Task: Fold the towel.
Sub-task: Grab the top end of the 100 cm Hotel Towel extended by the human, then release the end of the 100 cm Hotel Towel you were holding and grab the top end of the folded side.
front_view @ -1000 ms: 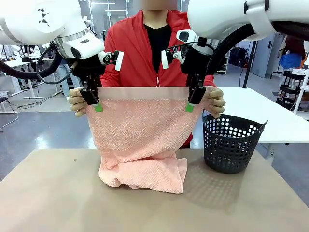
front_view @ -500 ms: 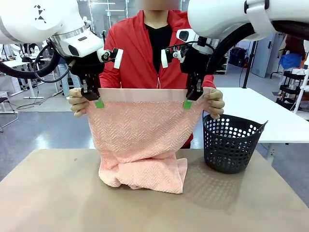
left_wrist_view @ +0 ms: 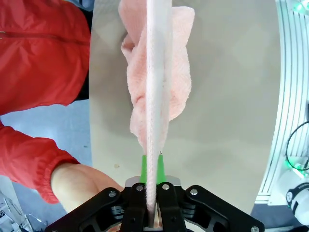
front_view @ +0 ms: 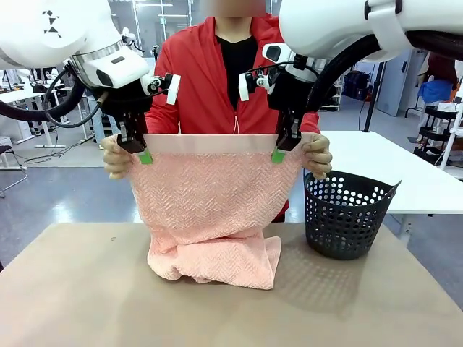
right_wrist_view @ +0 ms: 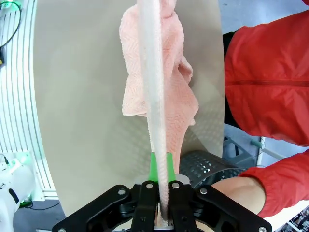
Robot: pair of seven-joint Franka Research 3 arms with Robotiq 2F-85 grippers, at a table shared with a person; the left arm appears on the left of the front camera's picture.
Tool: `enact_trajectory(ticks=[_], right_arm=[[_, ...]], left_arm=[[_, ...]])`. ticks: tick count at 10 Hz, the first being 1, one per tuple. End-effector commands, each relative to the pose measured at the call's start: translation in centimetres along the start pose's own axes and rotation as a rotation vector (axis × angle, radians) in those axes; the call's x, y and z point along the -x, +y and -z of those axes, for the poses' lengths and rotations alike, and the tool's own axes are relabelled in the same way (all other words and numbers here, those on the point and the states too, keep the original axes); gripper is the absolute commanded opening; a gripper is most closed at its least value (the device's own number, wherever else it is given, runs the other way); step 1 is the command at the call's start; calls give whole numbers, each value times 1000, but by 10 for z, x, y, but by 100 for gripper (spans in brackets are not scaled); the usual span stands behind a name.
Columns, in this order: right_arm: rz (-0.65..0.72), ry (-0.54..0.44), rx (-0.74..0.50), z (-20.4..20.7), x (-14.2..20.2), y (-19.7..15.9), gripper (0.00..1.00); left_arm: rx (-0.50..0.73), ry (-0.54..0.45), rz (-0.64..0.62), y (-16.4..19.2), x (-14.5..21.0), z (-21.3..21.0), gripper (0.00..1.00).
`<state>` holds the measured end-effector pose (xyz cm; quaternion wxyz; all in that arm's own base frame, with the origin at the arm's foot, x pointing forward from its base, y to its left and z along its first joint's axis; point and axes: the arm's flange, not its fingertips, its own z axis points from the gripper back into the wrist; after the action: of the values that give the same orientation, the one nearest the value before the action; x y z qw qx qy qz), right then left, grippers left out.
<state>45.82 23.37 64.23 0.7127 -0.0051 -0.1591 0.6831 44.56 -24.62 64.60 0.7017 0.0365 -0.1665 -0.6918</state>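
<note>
Towel (front_view: 206, 195) hangs as upright sheet between arms. Plain top band level, long axis left–right. Left end effector (front_view: 141, 152) clenched on top left corner, right end effector (front_view: 281, 150) clenched on top right corner. Person's hand (front_view: 116, 155) holds edge just outside left grip, other hand (front_view: 319, 153) just outside right. Cloth falls straight below both grips. Lower end bunched on desk (front_view: 72, 289), near basket (front_view: 346, 217).

Towel (front_view: 206, 199): salmon-pink terry cloth, rough herringbone weave; smooth plain band along its top edge.
Table (front_view: 72, 303): matt tan top, possibly laminate.
Basket (front_view: 346, 217), toward the table's right edge: dark perforated plastic, matt.
Person's jacket (front_view: 195, 79): red, smooth fabric.
</note>
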Motion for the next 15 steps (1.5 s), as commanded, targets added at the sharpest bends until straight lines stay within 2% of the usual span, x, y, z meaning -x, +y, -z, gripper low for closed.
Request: enact_trajectory(ticks=[1,15], right_arm=[[-6,-3,3,-2,3,-2,0],[-6,-3,3,-2,3,-2,0]], left_arm=[[6,1,-1,5,-1,-1,0],[6,1,-1,5,-1,-1,0]])
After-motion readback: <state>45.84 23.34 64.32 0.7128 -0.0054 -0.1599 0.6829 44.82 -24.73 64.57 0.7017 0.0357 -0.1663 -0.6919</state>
